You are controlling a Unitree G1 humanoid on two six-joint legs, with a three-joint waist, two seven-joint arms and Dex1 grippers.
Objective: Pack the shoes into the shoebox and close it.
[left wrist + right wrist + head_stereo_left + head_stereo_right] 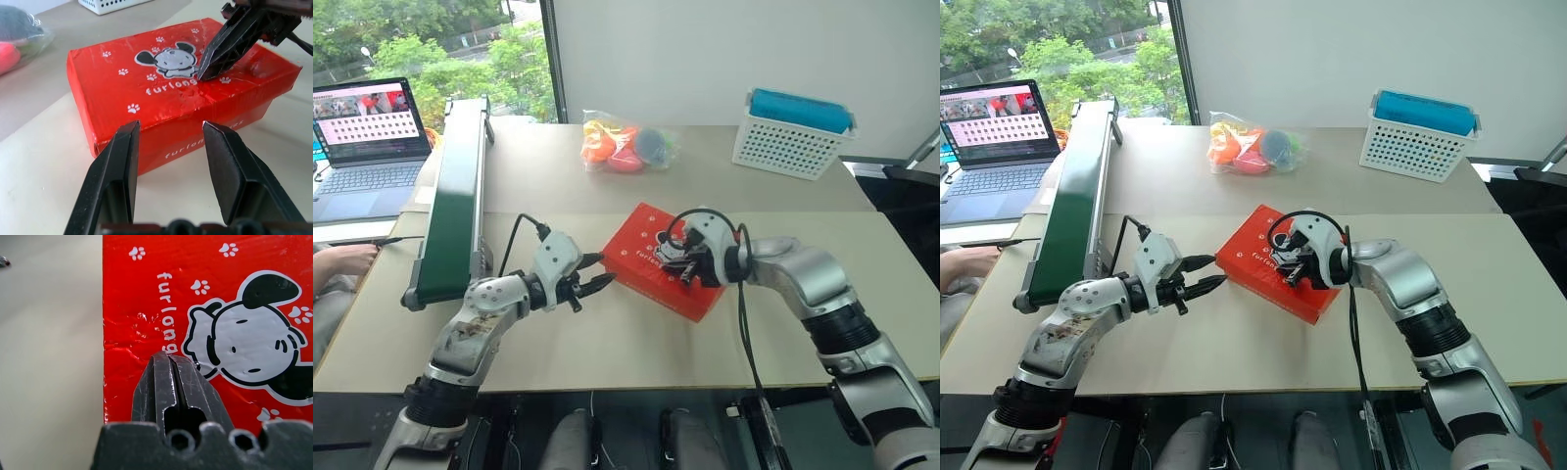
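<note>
The red shoebox (641, 250) lies on the table with its lid down; the lid shows a cartoon mouse (244, 345) and white paw prints. The shoes are hidden from view. My right gripper (674, 264) is shut, and its joined tips (208, 72) rest on the lid beside the mouse picture. My left gripper (601, 270) is open and level at the box's near left corner. Its two fingers (117, 161) stand apart just short of the box's side, with nothing between them.
A clear bag of orange and blue toys (626, 145) lies at the back. A white perforated basket (791, 145) stands at the back right. A green conveyor (455, 196) runs along the left. Beyond it are a laptop (367, 147) and a person's hand (347, 259).
</note>
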